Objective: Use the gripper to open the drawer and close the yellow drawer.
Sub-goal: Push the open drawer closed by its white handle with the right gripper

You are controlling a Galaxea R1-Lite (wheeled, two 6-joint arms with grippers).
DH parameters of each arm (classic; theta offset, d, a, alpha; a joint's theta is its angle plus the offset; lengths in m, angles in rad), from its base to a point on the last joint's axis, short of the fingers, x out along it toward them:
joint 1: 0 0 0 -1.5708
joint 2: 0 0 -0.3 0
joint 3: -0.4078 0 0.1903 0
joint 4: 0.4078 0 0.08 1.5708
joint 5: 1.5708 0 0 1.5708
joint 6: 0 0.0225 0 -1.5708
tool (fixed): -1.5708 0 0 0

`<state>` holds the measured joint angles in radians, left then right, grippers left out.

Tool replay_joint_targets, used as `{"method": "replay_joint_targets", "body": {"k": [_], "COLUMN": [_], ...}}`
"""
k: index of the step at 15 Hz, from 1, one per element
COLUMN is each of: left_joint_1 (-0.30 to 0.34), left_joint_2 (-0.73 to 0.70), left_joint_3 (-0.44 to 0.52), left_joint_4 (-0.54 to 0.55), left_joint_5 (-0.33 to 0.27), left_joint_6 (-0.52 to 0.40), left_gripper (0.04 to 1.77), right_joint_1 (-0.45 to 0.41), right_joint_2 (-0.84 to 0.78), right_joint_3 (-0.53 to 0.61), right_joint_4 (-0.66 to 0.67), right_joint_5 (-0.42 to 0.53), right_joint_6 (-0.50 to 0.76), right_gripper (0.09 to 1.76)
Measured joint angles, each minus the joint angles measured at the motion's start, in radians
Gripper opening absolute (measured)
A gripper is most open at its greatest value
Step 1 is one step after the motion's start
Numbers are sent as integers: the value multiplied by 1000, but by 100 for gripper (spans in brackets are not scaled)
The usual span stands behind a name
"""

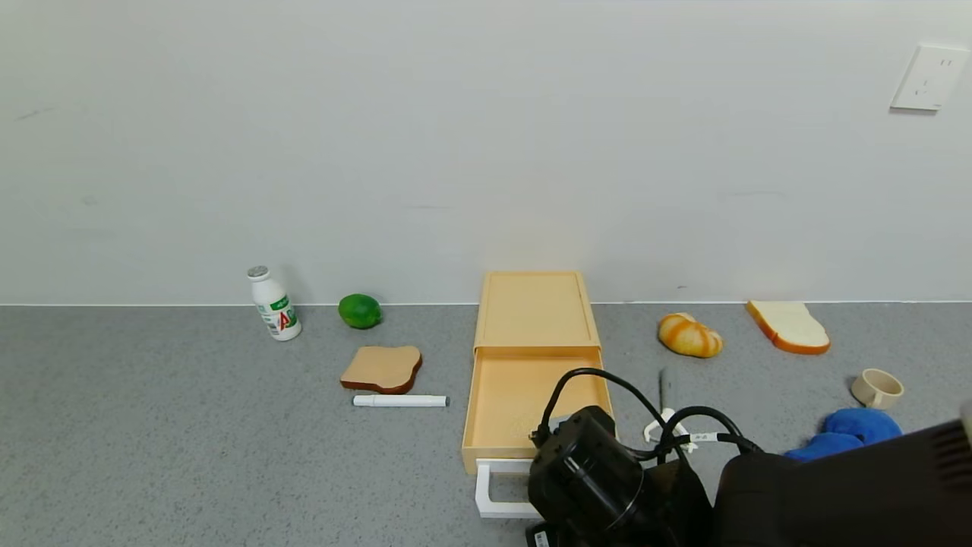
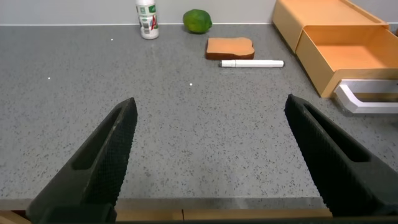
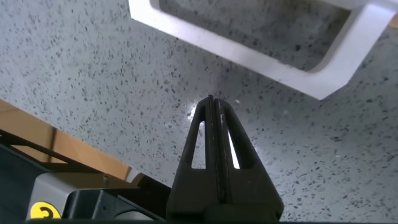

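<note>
The yellow drawer (image 1: 531,311) stands against the wall with its tray (image 1: 516,395) pulled out toward me. Its white loop handle (image 1: 493,494) is at the front. My right arm's black wrist (image 1: 600,479) hangs over the tray's front right corner and hides part of the handle. In the right wrist view my right gripper (image 3: 212,102) is shut and empty, tips just short of the handle (image 3: 261,62), over bare table. My left gripper (image 2: 211,109) is open and empty, raised by the table's front edge, left of the drawer (image 2: 348,50).
Left of the drawer are a toast slice (image 1: 382,368), a white pen (image 1: 400,400), a lime (image 1: 360,311) and a white bottle (image 1: 275,304). To the right are a bread roll (image 1: 689,335), a white bread slice (image 1: 788,327), a cup (image 1: 877,388) and a blue cloth (image 1: 850,429).
</note>
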<state>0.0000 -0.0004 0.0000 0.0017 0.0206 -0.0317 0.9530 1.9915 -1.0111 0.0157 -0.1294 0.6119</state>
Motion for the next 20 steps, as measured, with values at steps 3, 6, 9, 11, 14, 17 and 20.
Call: {"method": "replay_joint_targets", "body": {"k": [3,6,9,11,14,17,20], "left_joint_1": [0,0,0,0,0,0,0], "left_joint_2": [0,0,0,0,0,0,0], "left_joint_3": [0,0,0,0,0,0,0], "left_joint_4": [0,0,0,0,0,0,0], "left_joint_5": [0,0,0,0,0,0,0], "left_joint_6": [0,0,0,0,0,0,0], "left_gripper": [172,172,172,172,172,172,172], "right_joint_1": [21,25,21,16,11,9,4], "right_joint_2": [29,54,77,89,103,116,124], "right_joint_3": [0,-1,-5,-8,-15,-29,-48], "right_joint_4": [-1,-3,-5,-9,-16,-21,-23], "right_joint_5": [-1,-5,-12,-18,-28,-61,-63], "right_joint_6": [-1,-4,-7,-8,-8,-8,-8], "right_gripper": [12,12,12,12,12,12,12]}}
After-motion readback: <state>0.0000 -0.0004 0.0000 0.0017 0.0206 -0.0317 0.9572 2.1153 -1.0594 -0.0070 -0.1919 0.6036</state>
